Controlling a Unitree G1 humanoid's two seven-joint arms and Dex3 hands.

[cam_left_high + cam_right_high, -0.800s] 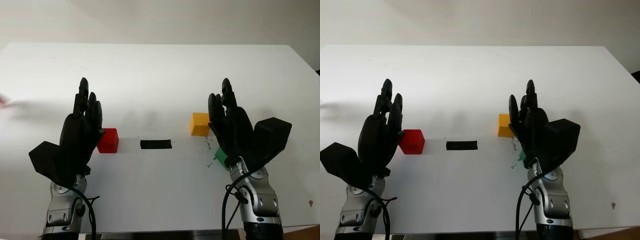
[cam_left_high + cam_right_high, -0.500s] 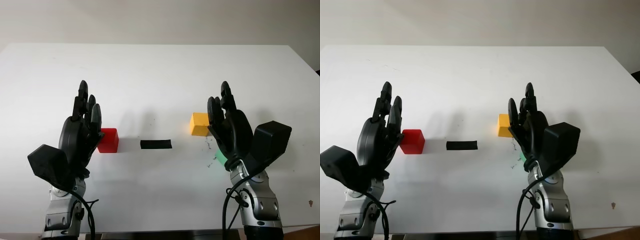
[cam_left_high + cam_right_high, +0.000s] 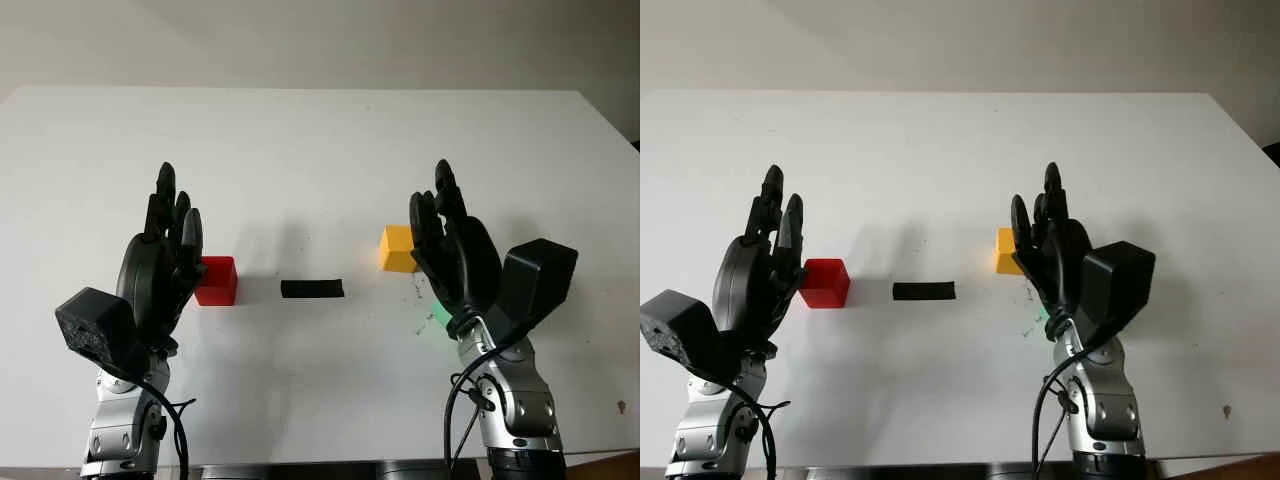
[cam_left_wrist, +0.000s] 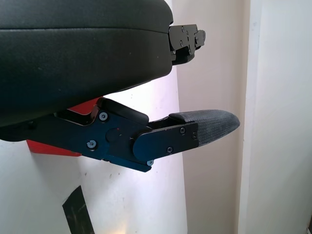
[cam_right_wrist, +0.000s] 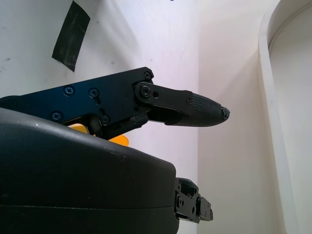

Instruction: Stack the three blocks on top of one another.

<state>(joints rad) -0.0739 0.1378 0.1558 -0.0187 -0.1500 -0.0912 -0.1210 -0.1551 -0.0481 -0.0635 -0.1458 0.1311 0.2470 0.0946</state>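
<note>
A red block sits on the white table at the left, partly behind my raised left hand, which is open and holds nothing. A yellow block sits right of centre. Just nearer than it lies a green block, mostly hidden behind my raised right hand, also open and holding nothing. The red block peeks out under the left hand's shell in the left wrist view, and a sliver of the yellow block shows by the right hand's finger in the right wrist view.
A strip of black tape lies flat on the table between the red and yellow blocks. Dark scuff marks dot the surface beside the yellow block. The table's far half is bare white surface.
Both hands have turned slightly at the wrist while staying raised in place. Still only part of the green block shows beside the right hand. The blocks have not moved.
</note>
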